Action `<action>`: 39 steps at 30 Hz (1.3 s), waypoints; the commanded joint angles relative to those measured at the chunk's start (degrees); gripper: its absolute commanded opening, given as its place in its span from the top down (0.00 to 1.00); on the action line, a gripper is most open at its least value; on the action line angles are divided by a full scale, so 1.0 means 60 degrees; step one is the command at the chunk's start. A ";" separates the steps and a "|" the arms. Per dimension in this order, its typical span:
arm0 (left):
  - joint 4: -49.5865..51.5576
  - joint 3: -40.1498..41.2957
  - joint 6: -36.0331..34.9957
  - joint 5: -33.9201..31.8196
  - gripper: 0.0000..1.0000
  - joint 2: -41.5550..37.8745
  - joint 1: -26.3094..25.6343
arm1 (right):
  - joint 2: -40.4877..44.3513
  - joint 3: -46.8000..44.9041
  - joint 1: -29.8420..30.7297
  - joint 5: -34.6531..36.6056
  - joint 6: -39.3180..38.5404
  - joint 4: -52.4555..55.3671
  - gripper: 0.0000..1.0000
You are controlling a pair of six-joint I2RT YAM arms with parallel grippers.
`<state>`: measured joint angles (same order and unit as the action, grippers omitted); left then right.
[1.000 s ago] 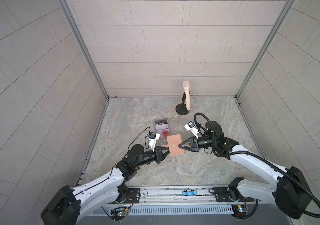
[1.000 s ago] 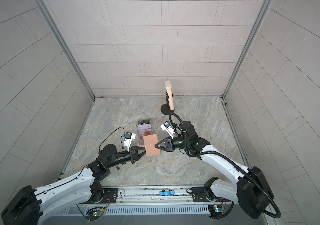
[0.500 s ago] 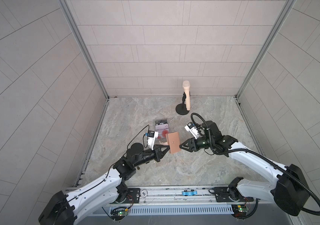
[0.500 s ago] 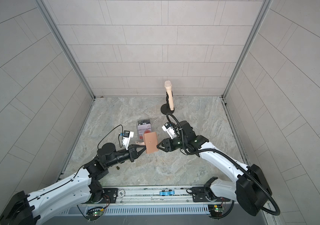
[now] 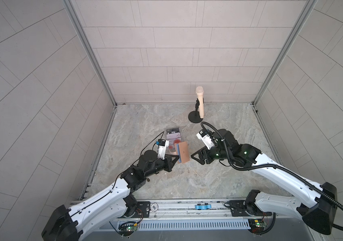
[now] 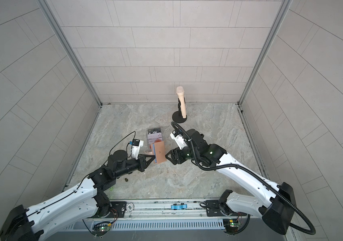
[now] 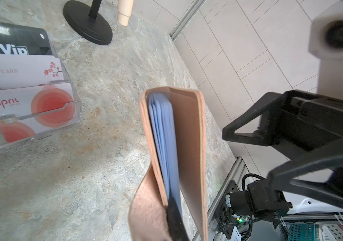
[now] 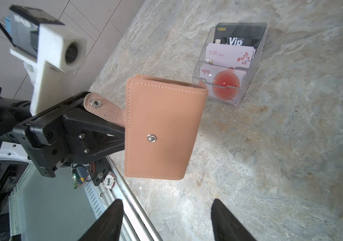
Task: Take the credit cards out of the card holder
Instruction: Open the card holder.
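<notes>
The left gripper (image 5: 175, 160) holds the card holder (image 8: 162, 129) on edge above the marbled table (image 8: 291, 146), its jaws pressed together on the opening edge just beside the loose snap tab (image 8: 103, 109). The wallet hangs clear of the surface with its front cover turned toward the right gripper (image 8: 166, 203). That gripper waits close by with its jaws spread wide, touching nothing. This pose probably offers the cover to the second arm while the first keeps the booklet steady. The wallet is smooth tan-pink leather with pale stitching and a metal stud (image 8: 151, 138), unfastened. Thin blue-grey sleeves (image 7: 162, 135) fan slightly between the covers, and I cannot tell whether any of them has a card in it. On the table behind, well apart from both tools, a clear plastic stand (image 8: 258, 48) holds stiff, glossy credit cards in stepped tiers: a dark "Vip" card (image 8: 239, 37), a pale pink card (image 8: 229, 55) and white cards with red circles (image 8: 224, 81).
</notes>
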<state>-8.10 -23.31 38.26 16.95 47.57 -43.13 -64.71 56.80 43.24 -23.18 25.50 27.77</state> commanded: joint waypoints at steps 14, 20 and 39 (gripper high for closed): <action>-0.0378 -0.0580 -0.0143 0.0133 1.00 0.0549 -0.0003 | -0.1409 0.0916 0.1255 0.1878 0.0599 -0.0292 0.24; -0.0541 -0.0555 -0.0072 0.0190 1.00 0.0698 -0.0003 | -0.1818 0.1164 0.1577 0.2530 0.0800 -0.0254 0.24; -0.0750 -0.0224 0.0043 0.0234 1.00 0.0525 -0.0003 | -0.2265 0.1391 0.1948 0.4843 0.1222 0.0553 0.34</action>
<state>-10.44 -25.04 38.94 17.96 52.10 -43.13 -80.14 64.51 54.94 1.15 31.46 28.69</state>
